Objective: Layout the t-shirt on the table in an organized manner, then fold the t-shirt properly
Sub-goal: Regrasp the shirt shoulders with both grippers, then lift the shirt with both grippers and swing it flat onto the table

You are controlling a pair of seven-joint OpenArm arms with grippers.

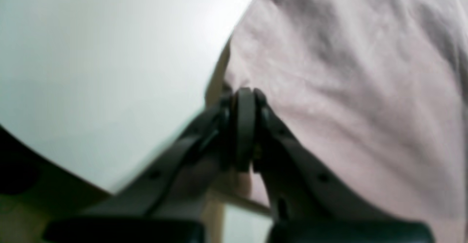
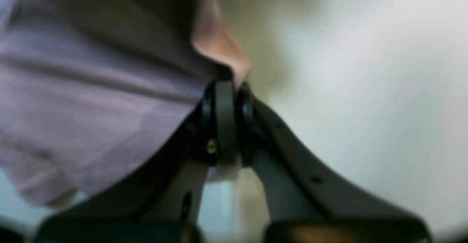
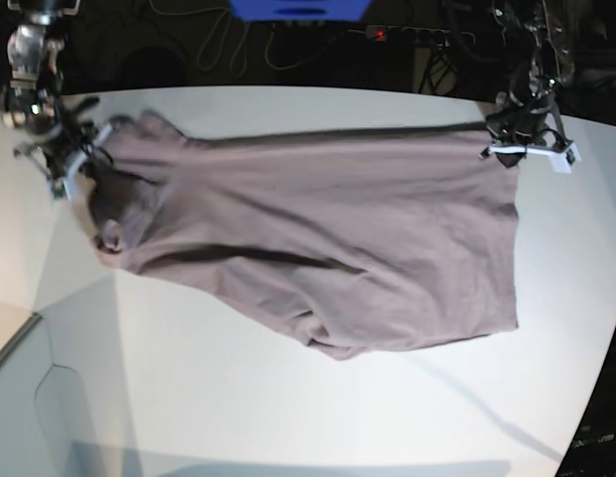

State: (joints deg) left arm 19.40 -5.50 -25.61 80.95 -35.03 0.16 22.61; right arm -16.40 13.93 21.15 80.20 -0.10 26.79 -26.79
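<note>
Base view: table (image 3: 288, 397) carries t-shirt (image 3: 328, 238), stretched between both arms, lower half rumpled. Layout step under way. Left gripper (image 1: 244, 100) clamped on one cloth edge; right gripper (image 2: 228, 89) clamped on opposite end. Next: tension, lower flat.

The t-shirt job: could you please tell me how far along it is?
Done: both arms have a grip, the left gripper and right gripper each shut on the t-shirt. In hand: stretching it out over the table. Left: flattening the bunched lower edge, then all folding.
</note>
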